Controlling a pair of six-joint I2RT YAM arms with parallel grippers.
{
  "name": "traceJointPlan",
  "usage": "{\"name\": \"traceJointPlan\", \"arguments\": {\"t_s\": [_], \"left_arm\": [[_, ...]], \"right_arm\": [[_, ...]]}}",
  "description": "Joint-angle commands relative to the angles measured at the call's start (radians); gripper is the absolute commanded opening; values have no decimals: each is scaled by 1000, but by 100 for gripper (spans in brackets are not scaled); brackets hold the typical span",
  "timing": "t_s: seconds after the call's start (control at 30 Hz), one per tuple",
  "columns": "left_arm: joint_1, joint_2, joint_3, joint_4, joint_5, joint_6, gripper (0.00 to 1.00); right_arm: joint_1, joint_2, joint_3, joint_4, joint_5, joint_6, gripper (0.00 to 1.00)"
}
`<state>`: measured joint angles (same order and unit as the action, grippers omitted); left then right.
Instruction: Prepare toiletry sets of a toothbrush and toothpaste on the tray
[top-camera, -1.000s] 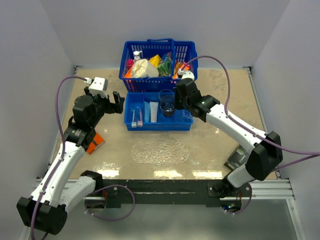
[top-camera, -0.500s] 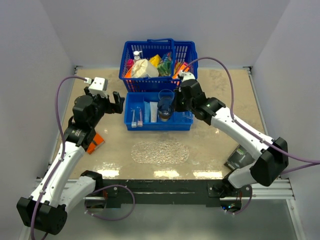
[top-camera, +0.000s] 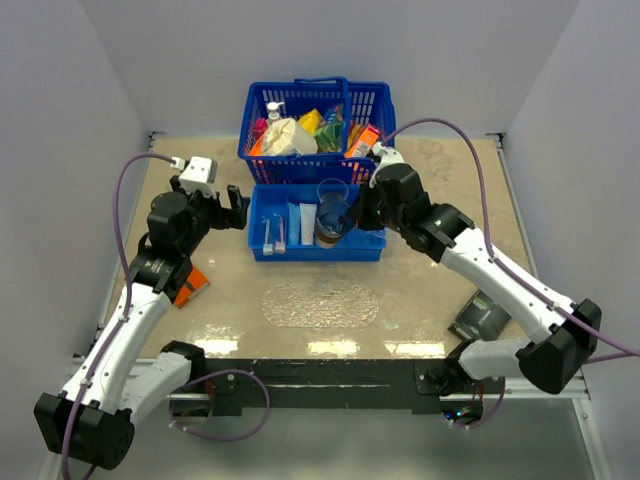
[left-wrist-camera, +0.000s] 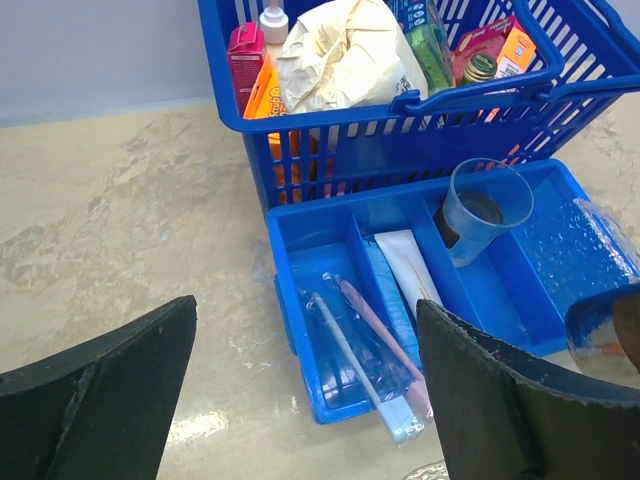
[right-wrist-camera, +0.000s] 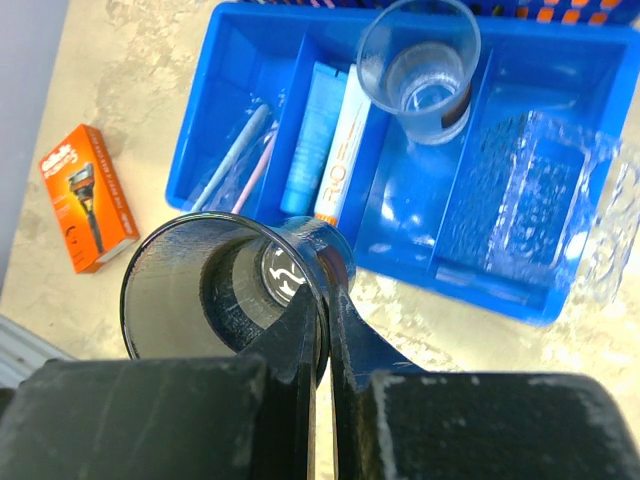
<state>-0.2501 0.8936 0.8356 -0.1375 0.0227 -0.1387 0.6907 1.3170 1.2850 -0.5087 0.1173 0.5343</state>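
Note:
My right gripper is shut on the rim of a smoky clear cup, held over the near edge of the blue bin. In the top view the held cup hangs left of that gripper. A second cup stands in the bin. Two wrapped toothbrushes lie in its left compartment. Toothpaste tubes lie in the one beside it. The clear oval tray lies bare on the table before the bin. My left gripper hovers open left of the bin.
A blue handled basket full of packets stands behind the bin. An orange razor box lies near the left arm. A dark flat object lies at the right. A clear bumpy piece fills the bin's right compartment.
The right arm has drawn back toward the near right with its cup, separating it from the cup left standing in the bin. The left arm has not moved.

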Motion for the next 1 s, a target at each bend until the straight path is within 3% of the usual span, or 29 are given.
{"name": "traceJointPlan", "arguments": {"t_s": [0.0,0.57,0.97], "left_arm": [[-5,2,-3,35,8,-13,95],[-5,-1,-13,49,37,-13,95],[-8,4,-12,50,56,-19,95]], "right_arm": [[35,-79,-41,59,30,111,0],[274,-18,-82,-53,176,263,0],[424,62,-92,-14,255,400,0]]}}
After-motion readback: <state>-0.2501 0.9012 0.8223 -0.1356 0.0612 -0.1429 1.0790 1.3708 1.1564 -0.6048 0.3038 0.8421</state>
